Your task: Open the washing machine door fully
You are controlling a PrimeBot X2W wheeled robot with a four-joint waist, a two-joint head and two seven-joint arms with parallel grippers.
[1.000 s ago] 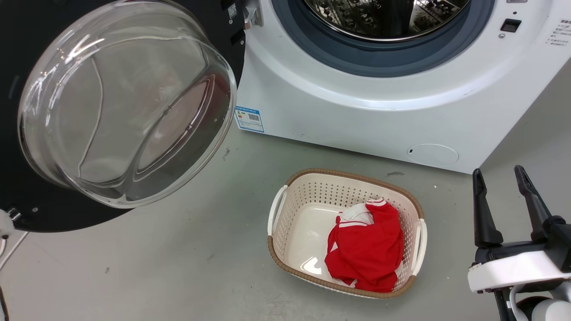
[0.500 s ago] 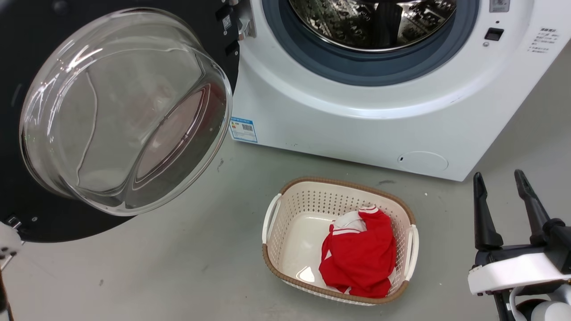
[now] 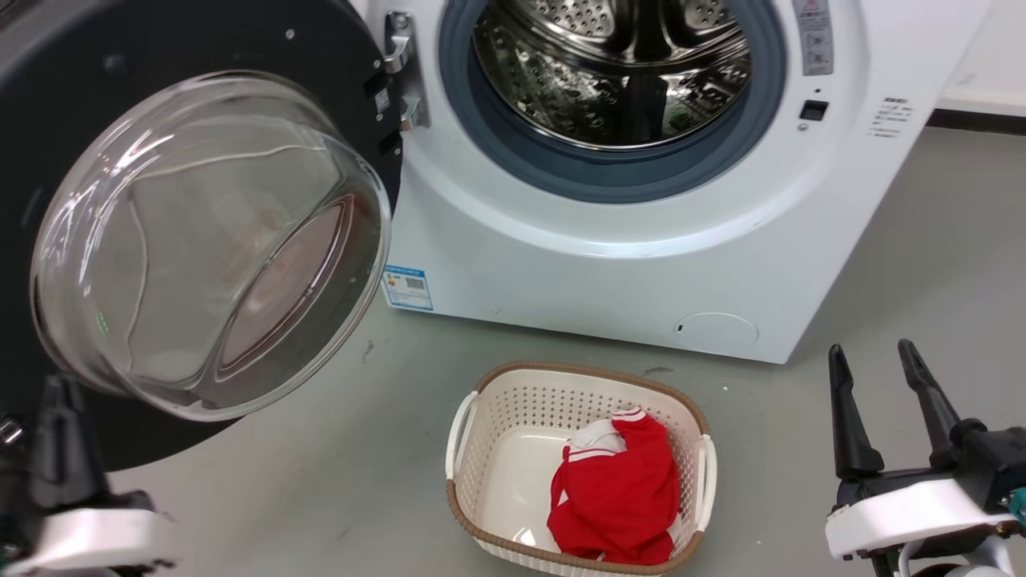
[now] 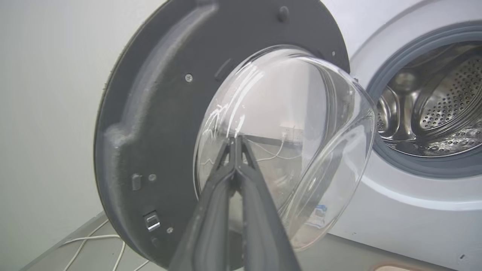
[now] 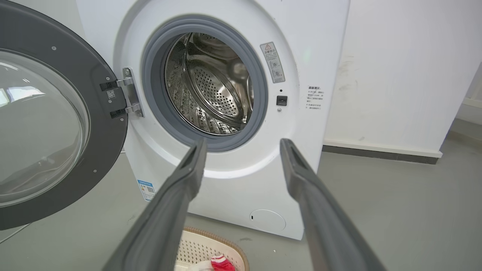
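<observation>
The washing machine door, a black disc with a clear bulging glass bowl, stands swung wide to the left on its hinge. The white washing machine shows its steel drum inside a grey gasket. My left gripper sits low left under the door's lower edge. In the left wrist view its fingers are pressed together, empty, facing the door's inner face. My right gripper stands open at the lower right, apart from the washer; in the right wrist view it points at the drum opening.
A beige laundry basket holding a red and white garment sits on the grey floor in front of the washer. A white cable lies on the floor behind the door. A white wall with a dark baseboard runs right of the washer.
The head camera has tilted up, so washer, door and basket sit lower in view. My left gripper has come into view at the lower left. The door's swing looks much the same.
</observation>
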